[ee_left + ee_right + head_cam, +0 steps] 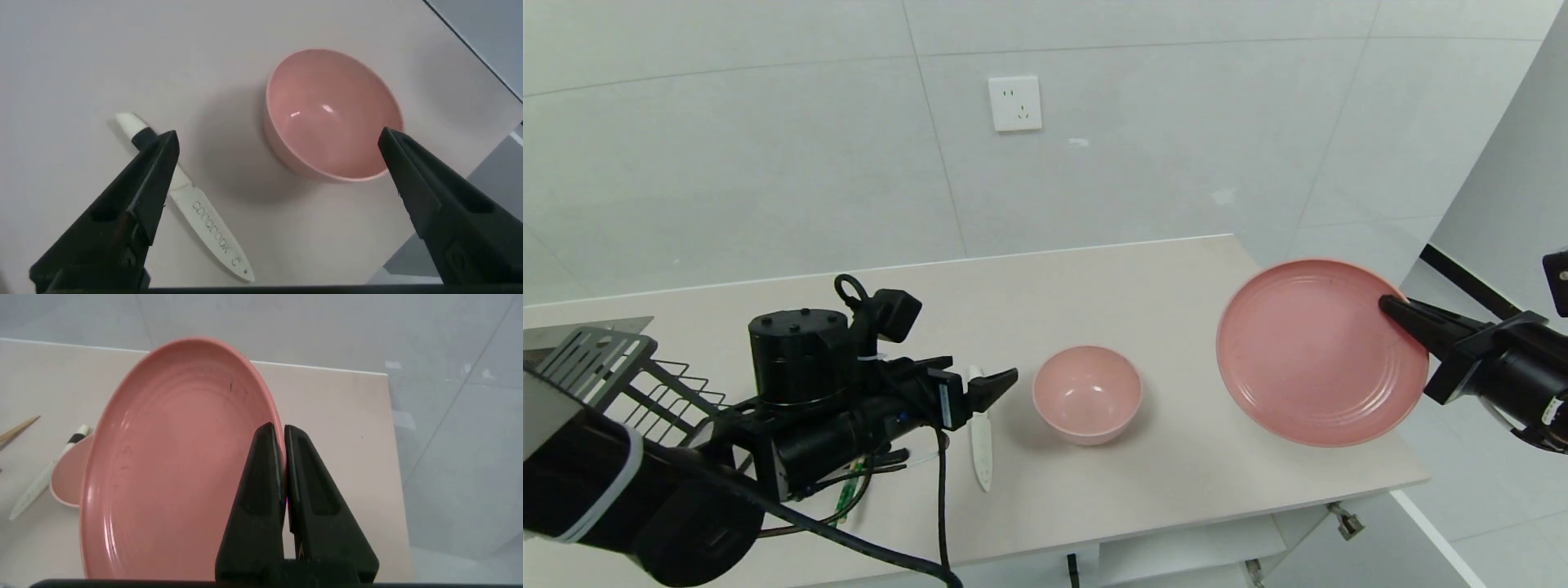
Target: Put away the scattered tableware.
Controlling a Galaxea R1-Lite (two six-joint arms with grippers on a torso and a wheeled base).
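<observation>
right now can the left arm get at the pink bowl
Probably yes: the left gripper hangs open right beside the bowl, with bare counter between them. The knife lies under the gripper, not in the way, and the right gripper holds the plate clear of it.

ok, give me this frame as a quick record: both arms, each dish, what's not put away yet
right gripper: shut on the pink plate's rim
pink plate: held tilted above the right end of the counter
left gripper: open, above the counter, over the white knife and beside the pink bowl
pink bowl: upright on the counter, empty
white knife: lying flat, left of the bowl, not touching it
rack: far left of the counter
not put away: bowl, knife, plate
</observation>
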